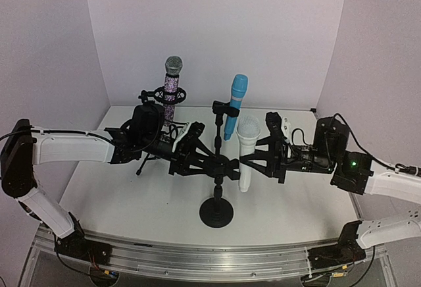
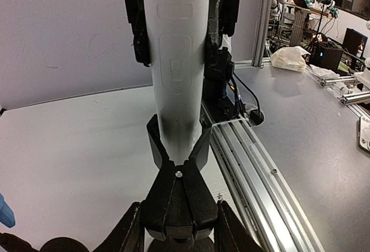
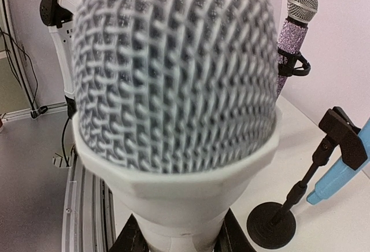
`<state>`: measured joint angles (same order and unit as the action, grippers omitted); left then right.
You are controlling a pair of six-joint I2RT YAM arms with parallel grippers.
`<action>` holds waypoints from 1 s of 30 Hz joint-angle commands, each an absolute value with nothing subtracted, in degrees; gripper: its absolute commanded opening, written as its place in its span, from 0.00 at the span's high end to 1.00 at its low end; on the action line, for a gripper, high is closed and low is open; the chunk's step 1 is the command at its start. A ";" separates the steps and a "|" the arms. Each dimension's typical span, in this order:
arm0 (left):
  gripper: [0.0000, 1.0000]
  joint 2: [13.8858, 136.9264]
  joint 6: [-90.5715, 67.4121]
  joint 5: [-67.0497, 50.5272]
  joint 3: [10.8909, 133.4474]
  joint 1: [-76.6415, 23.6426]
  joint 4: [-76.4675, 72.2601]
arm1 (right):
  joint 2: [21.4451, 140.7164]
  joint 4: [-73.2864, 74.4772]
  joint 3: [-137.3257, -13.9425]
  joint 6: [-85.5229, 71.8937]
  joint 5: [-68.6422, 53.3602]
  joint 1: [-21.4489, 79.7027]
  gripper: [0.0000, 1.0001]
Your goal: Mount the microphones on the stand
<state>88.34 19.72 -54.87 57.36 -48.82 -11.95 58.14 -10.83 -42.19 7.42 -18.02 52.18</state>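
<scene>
The white microphone [image 1: 245, 158] stands upright with its mesh head up, and my right gripper [image 1: 255, 162] is shut on its body. Its head fills the right wrist view [image 3: 173, 78], with my fingers [image 3: 134, 237] below it. My left gripper [image 1: 212, 166] is shut on the black clip [image 2: 176, 174] of the front stand [image 1: 216, 213]. In the left wrist view the white microphone's narrow tail [image 2: 176, 90] sits between the clip's two prongs. The glittery purple microphone [image 1: 172, 86] and the light blue microphone [image 1: 235, 106] each sit in a clip on their own stands at the back.
The blue microphone's stand [image 3: 272, 224] is close behind the front stand, with its clip [image 3: 344, 137] near my right gripper. The purple microphone's tripod stand [image 1: 148, 162] is behind my left arm. An aluminium rail [image 1: 197, 257] runs along the table's near edge. White walls enclose the table.
</scene>
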 commanded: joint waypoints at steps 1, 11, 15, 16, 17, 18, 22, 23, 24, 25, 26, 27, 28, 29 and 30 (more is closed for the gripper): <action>1.00 88.92 19.27 -55.49 58.52 -49.13 -14.22 | 59.26 -20.68 -41.01 4.81 -18.92 52.35 1.00; 1.00 89.19 17.77 -55.39 58.30 -49.13 -16.62 | 64.64 -34.49 -36.08 1.76 -16.50 53.81 1.00; 1.00 89.41 17.52 -55.49 58.22 -49.14 -17.07 | 66.07 -36.82 -36.19 1.44 -16.52 53.91 1.00; 1.00 89.45 17.50 -55.48 58.21 -49.15 -17.22 | 66.31 -36.91 -36.43 1.36 -16.70 53.93 1.00; 1.00 89.53 17.49 -55.52 58.26 -49.13 -17.43 | 66.49 -36.84 -36.60 1.33 -16.77 54.01 1.00; 1.00 89.62 17.47 -55.56 58.29 -49.13 -17.57 | 66.72 -36.85 -36.74 1.29 -16.81 53.99 1.00; 1.00 89.83 17.09 -55.38 58.51 -49.14 -18.33 | 67.55 -36.91 -36.01 0.69 -16.33 54.05 1.00; 1.00 89.85 16.97 -55.47 58.49 -49.11 -18.51 | 67.78 -36.95 -35.66 0.53 -16.08 54.13 1.00; 1.00 89.83 16.92 -55.52 58.46 -49.11 -18.61 | 67.98 -36.98 -35.38 0.45 -15.88 54.24 1.00; 1.00 89.82 16.83 -55.55 58.37 -49.13 -18.67 | 68.14 -37.07 -35.21 0.44 -15.69 54.27 1.00; 1.00 89.75 16.65 -55.62 58.21 -49.17 -18.73 | 68.32 -37.09 -35.12 0.44 -15.62 54.36 1.00; 1.00 89.70 16.51 -55.75 58.05 -49.15 -18.84 | 68.37 -37.09 -35.13 0.44 -15.62 54.39 1.00; 1.00 89.63 16.41 -55.85 57.82 -49.18 -18.99 | 68.32 -37.09 -35.07 0.44 -15.61 54.42 1.00; 1.00 89.54 16.25 -55.88 57.60 -49.20 -19.15 | 68.28 -37.09 -34.97 0.44 -15.59 54.42 1.00; 1.00 89.46 16.01 -55.87 57.37 -49.20 -19.42 | 68.19 -37.11 -34.84 0.44 -15.61 54.43 1.00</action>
